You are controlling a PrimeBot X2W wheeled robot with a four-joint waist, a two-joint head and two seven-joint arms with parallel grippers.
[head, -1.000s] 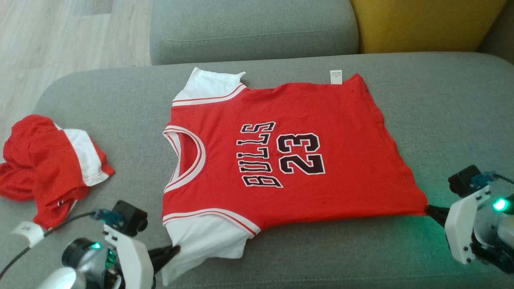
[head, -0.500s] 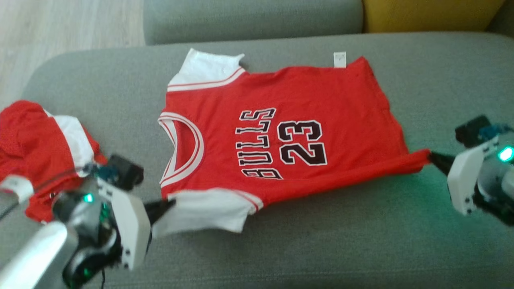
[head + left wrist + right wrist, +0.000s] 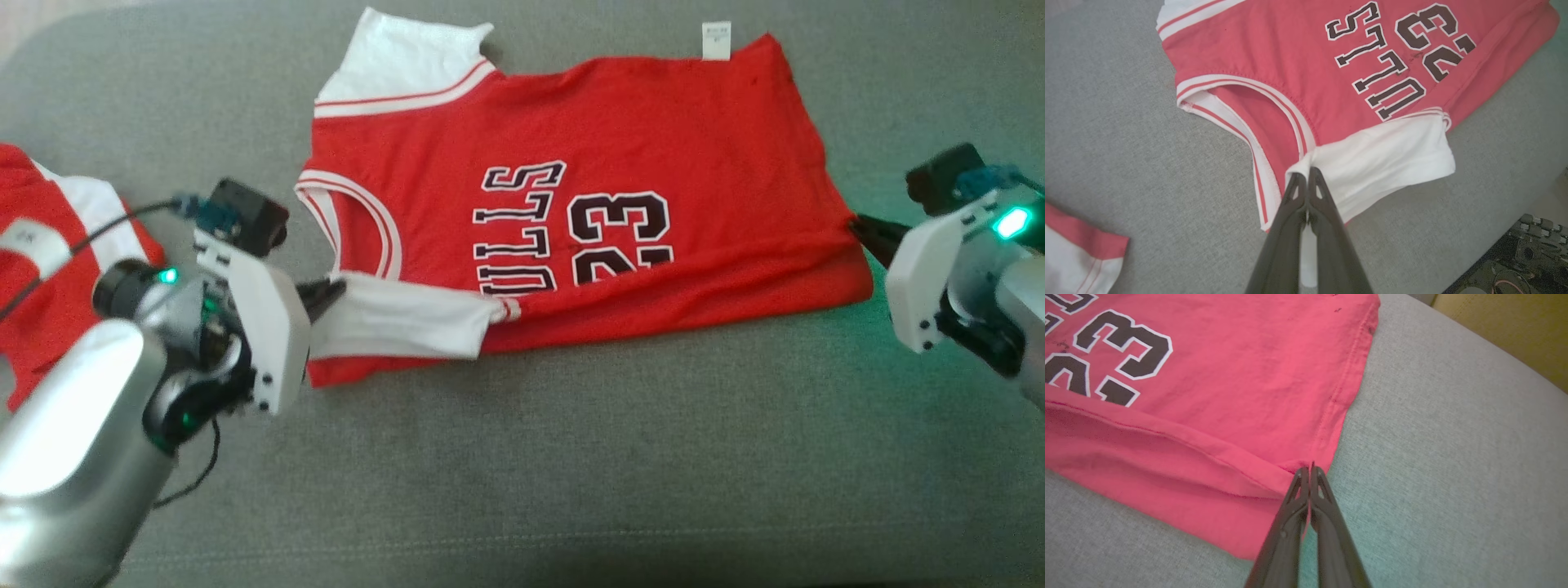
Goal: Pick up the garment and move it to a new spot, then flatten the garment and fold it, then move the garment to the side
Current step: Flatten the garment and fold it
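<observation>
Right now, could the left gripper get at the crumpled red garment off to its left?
Probably not yet: the left gripper is shut on the white sleeve of the jersey. The crumpled garment lies close beside that arm, nothing between, so after letting go, likely yes.

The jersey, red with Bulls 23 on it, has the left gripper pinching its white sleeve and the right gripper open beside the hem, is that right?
Not quite. The right gripper is not open: the right wrist view shows it shut on the hem corner of the jersey. The left gripper does pinch the white sleeve.
</observation>
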